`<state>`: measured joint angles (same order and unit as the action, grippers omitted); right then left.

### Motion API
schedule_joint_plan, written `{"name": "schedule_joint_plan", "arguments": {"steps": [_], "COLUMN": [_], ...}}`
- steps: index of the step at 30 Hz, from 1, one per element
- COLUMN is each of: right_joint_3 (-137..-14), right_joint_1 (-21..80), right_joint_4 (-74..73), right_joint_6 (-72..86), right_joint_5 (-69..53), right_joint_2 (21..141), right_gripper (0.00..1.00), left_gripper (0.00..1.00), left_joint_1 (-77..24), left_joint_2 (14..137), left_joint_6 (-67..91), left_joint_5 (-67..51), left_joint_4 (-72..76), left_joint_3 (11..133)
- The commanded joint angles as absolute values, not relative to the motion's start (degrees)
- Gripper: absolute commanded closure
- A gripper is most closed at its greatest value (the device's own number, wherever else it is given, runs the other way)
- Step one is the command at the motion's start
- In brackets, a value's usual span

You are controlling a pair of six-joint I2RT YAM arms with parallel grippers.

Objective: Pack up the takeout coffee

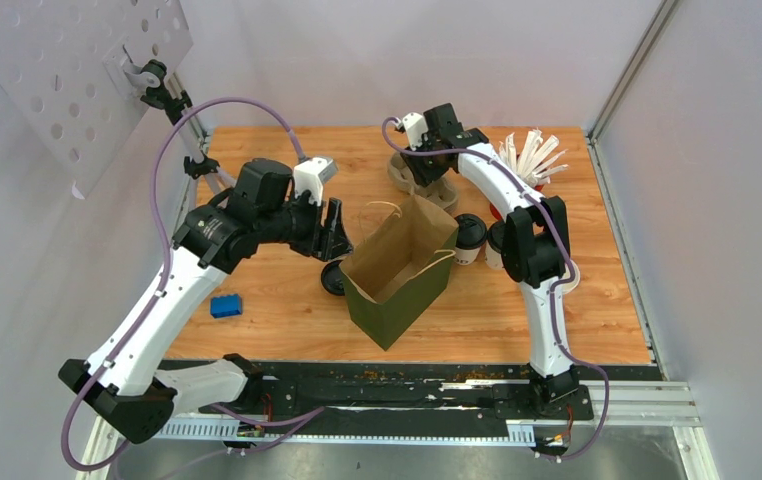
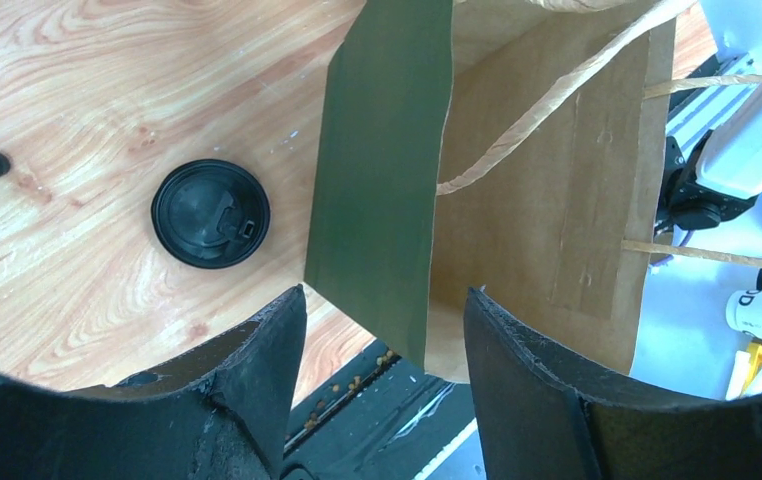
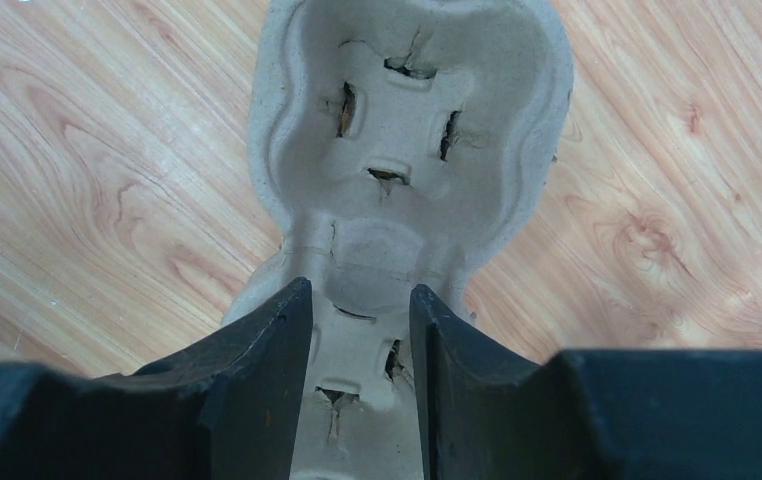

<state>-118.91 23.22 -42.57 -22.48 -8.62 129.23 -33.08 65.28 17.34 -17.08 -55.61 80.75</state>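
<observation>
Fingers of the left gripper (image 2: 385, 295) stand spread, straddling the near corner of the open paper bag (image 2: 377, 150) without visible contact. A black lid (image 2: 210, 213) lies just beside the bag. The right gripper (image 3: 359, 288), fingers parted, straddles the pulp cup carrier (image 3: 407, 110); whether it grips cannot be told. Only the overhead view shows the 2 lidded coffee cups (image 1: 470, 240), upright just right of the bag, 1 partly behind the right arm.

A robot lab test cell: plain white walls (image 1: 357, 60) box in a wooden tabletop (image 1: 287, 310), with aluminium rails (image 1: 637, 400) along the bottom edge and a clamped perforated panel (image 1: 57, 70) at upper left
</observation>
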Motion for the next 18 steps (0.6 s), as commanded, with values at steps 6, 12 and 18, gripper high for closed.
{"name": "schedule_joint_plan", "arguments": {"steps": [6, 12, 18], "right_joint_3": [-119.6, -119.0, -118.7], "right_joint_1": [23.6, 23.6, 23.6], "right_joint_4": [-40.5, -41.0, -41.1], "right_joint_6": [-23.1, -23.4, -23.4], "right_joint_5": [-9.4, -8.1, -7.8], "right_joint_2": [128.2, 128.0, 127.4], "right_gripper": [0.71, 0.5, 0.46], "left_gripper": [0.34, 0.57, 1.0], "left_joint_1": [-34.8, -35.1, -35.1], "left_joint_2": [68.0, 68.5, 68.8], "left_joint_6": [13.4, 12.5, 11.9], "left_joint_5": [-17.3, -17.0, -17.4], "left_joint_4": [-54.3, -55.0, -57.7], "left_joint_3": [81.4, 82.4, 84.8]}}
